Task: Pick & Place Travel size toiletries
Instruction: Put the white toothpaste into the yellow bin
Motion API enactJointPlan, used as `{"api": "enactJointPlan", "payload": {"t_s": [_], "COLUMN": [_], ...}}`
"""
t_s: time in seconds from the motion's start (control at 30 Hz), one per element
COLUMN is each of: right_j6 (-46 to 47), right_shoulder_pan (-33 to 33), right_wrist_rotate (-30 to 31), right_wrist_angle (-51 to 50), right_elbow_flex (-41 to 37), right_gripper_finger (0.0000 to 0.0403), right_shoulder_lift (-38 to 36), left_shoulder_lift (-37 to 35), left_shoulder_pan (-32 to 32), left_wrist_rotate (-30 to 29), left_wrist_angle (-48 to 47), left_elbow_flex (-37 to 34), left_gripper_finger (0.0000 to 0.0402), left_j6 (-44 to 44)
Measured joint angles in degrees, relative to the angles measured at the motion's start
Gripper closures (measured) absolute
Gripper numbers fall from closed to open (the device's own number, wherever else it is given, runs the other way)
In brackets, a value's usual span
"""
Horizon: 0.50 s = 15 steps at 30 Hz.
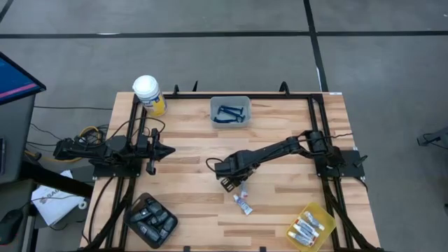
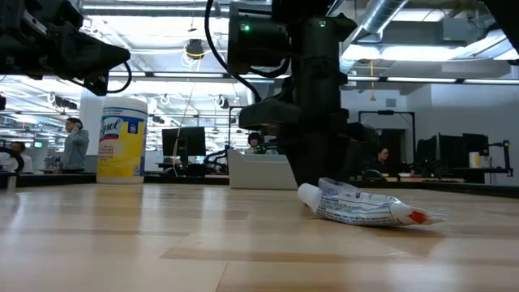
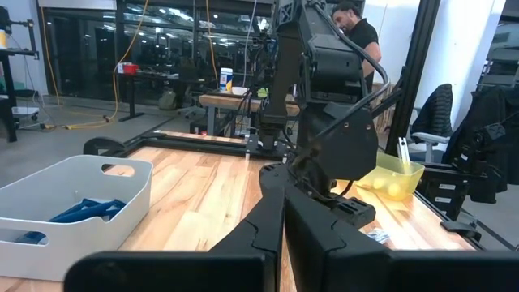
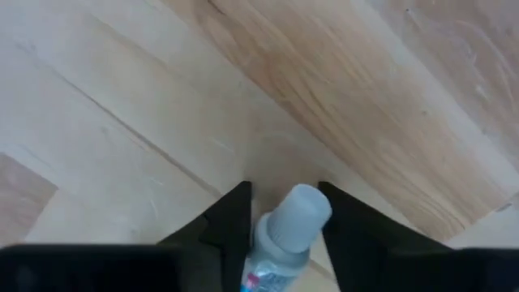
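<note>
Sorting looks mostly done to me: tubes in yellow bin (image 1: 311, 225), razors in white bin (image 1: 230, 110). Two tubes (image 1: 243, 203) left on bench (image 1: 189, 140). Right claw (image 4: 284, 212) parted astride one's cap, no grasp yet. Left claw (image 1: 150, 166) clenched, empty, parked.

1. The high view is looking straight down on the whole light wooden slatted table (image 1: 189, 210).
2. The low view is looking level across it, close to the crumpled white squeeze tube (image 2: 365, 208).
3. The right wrist view is sharing that tube (image 4: 284, 239), very near.
4. The left wrist view is facing across the table.
</note>
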Motion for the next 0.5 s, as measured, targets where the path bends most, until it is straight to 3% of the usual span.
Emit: {"api": "enactJointPlan", "payload": {"t_s": [0.23, 0.5], "right_j6": [-1.5, -6.2], "right_shoulder_pan": [0.2, 0.9], "right_wrist_rotate": [-0.4, -0.1], "right_wrist_angle": [-0.1, -0.3], "right_elbow_flex": [0.0, 2.5], "right_gripper_finger": [0.0346, 0.0348], "right_shoulder_lift": [-0.1, -0.6], "left_shoulder_lift": [0.0, 0.0], "left_shoulder_pan": [0.0, 0.0], "left_wrist_rotate": [0.0, 0.0], "left_wrist_angle": [0.0, 0.0], "left_elbow_flex": [0.0, 0.0], "left_gripper_finger": [0.0394, 0.0394], "left_j6": [0.0, 0.0]}}
